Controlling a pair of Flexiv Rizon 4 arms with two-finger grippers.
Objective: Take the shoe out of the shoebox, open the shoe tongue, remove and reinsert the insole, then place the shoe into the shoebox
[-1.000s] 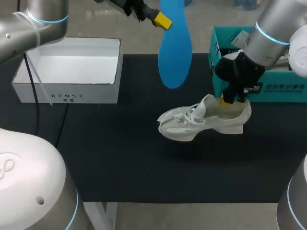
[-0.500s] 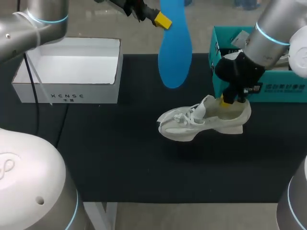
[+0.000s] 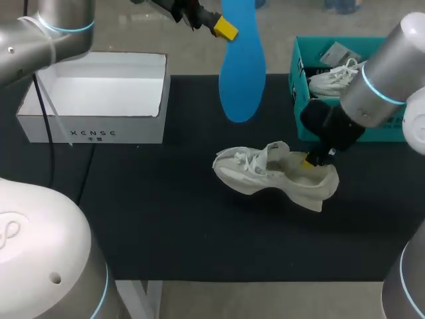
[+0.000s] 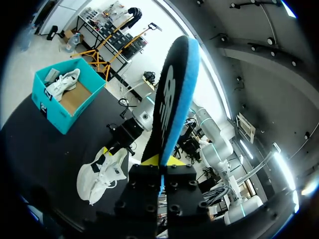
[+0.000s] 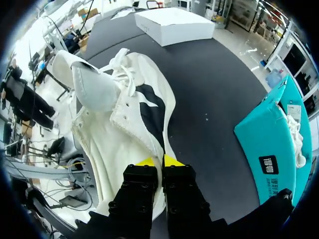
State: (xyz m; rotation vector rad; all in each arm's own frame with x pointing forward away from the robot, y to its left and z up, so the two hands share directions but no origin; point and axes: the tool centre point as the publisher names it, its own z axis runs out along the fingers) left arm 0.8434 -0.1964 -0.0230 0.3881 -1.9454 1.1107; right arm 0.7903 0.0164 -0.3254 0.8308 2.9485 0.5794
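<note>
A white shoe (image 3: pixel 269 176) is held tilted above the black mat (image 3: pixel 166 219), toe toward the left, tongue folded up. My right gripper (image 3: pixel 309 161) is shut on the shoe's heel collar; in the right wrist view the collar edge of the shoe (image 5: pixel 124 114) is pinched between the yellow tips of the right gripper (image 5: pixel 158 160). My left gripper (image 3: pixel 226 28) is shut on the side edge of a blue insole (image 3: pixel 242 66), which hangs upright high above the mat, behind the shoe. In the left wrist view the insole (image 4: pixel 172 99) rises from the left gripper (image 4: pixel 162 160), with the shoe (image 4: pixel 102 172) far below.
A teal shoebox (image 3: pixel 297 86) stands at the back right with a second white shoe (image 3: pixel 335 76) inside. It also shows as the teal shoebox (image 5: pixel 274 134) beside the right gripper. A white open box (image 3: pixel 99 126) sits at the back left.
My right gripper has moved toward the front and down with the shoe's heel, turning and tilting the shoe. The second shoe in the teal box is now uncovered. The left arm and insole kept still.
</note>
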